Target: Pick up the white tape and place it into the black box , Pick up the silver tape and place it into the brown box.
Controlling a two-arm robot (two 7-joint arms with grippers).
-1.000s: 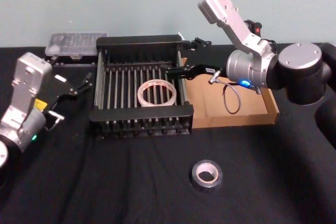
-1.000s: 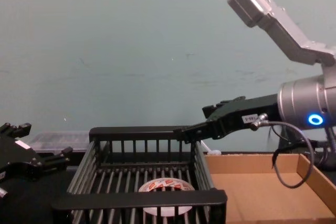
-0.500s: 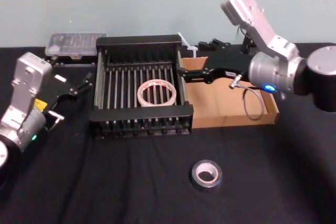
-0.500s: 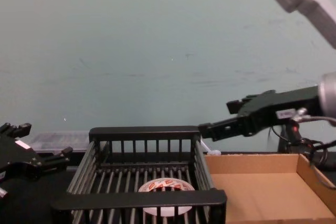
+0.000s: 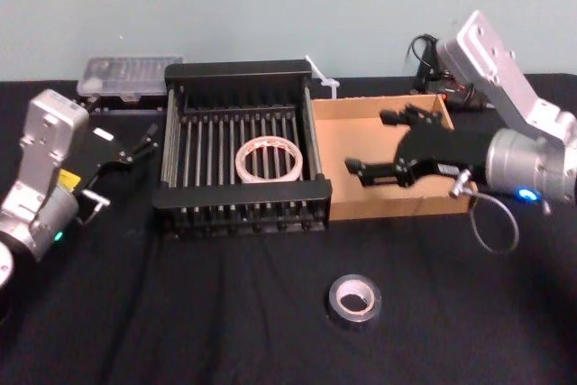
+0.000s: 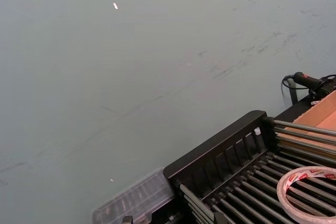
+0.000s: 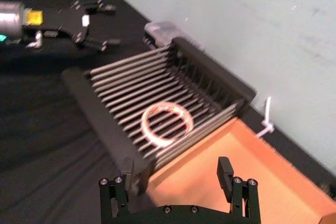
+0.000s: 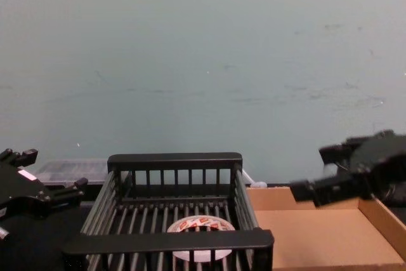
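Right hand (image 5: 366,142) back from the black box (image 5: 236,69) — now over the brown box (image 5: 397,207), open wide, empty.

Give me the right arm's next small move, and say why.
Probably swing the open right gripper off the brown box toward the silver tape on the cloth in front. The white tape lies in the black box, the silver tape is untouched, and the left gripper sits parked far left.
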